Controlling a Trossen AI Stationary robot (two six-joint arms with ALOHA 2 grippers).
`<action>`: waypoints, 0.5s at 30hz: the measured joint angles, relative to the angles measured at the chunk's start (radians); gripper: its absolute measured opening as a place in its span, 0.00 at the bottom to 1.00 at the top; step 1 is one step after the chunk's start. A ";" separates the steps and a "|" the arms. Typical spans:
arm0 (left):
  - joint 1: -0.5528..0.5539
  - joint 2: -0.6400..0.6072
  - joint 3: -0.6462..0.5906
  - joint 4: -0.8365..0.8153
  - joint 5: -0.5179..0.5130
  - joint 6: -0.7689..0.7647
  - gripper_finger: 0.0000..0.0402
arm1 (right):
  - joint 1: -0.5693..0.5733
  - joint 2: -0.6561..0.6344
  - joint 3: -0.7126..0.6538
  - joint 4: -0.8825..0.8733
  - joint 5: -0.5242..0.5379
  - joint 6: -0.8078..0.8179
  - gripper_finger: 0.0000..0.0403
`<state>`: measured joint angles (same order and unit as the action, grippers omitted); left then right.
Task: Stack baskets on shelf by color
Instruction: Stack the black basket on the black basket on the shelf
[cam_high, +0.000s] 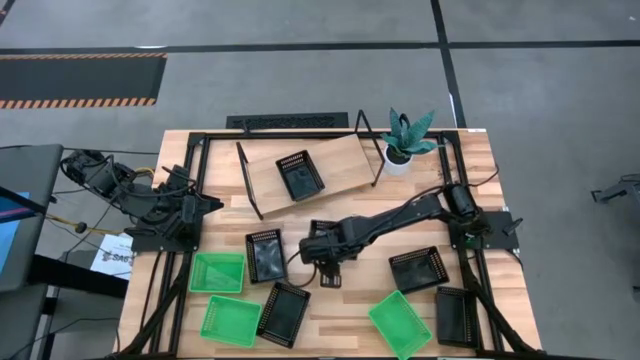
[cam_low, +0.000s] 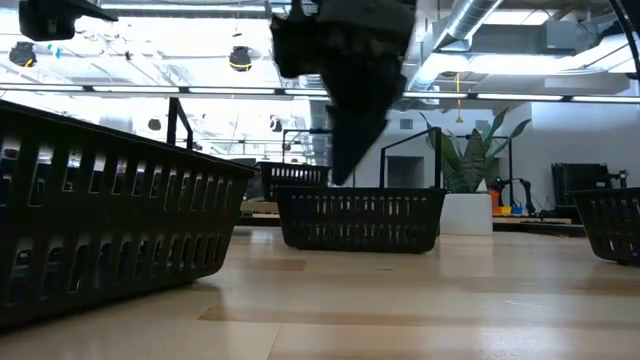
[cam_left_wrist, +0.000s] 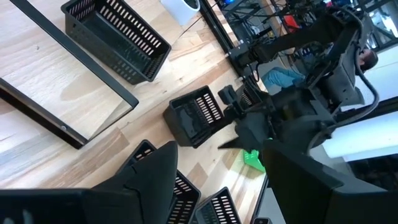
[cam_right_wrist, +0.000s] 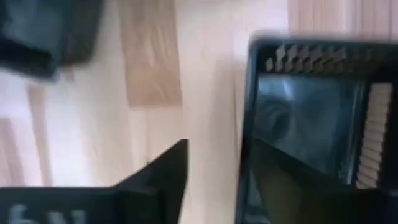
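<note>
High view: right gripper (cam_high: 322, 268) beside black basket (cam_high: 266, 255).

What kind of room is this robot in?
Probably a robotics lab or workshop. The wooden table stands on a grey floor with striped hazard tape, bare ceiling ducts run overhead, and more equipment benches show behind.

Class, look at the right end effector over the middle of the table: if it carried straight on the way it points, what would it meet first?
The right end effector, open and pointing down, would probably meet the wall of the black basket beside it, one finger outside that wall; depth is unclear.
</note>
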<state>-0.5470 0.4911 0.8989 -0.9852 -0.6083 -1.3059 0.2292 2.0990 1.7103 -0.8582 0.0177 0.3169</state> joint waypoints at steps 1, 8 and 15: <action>0.000 0.000 0.000 -0.001 0.000 0.000 0.56 | -0.004 -0.001 0.013 -0.004 0.000 -0.018 0.56; 0.000 0.000 0.000 -0.003 0.000 -0.015 0.56 | -0.022 -0.032 0.141 -0.306 0.007 -0.501 0.65; 0.000 0.000 0.000 -0.013 0.000 -0.020 0.56 | -0.017 -0.065 0.064 -0.464 0.006 -0.748 0.63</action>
<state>-0.5469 0.4911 0.8986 -0.9978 -0.6078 -1.3254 0.2117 2.0342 1.7742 -1.3224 0.0238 -0.4307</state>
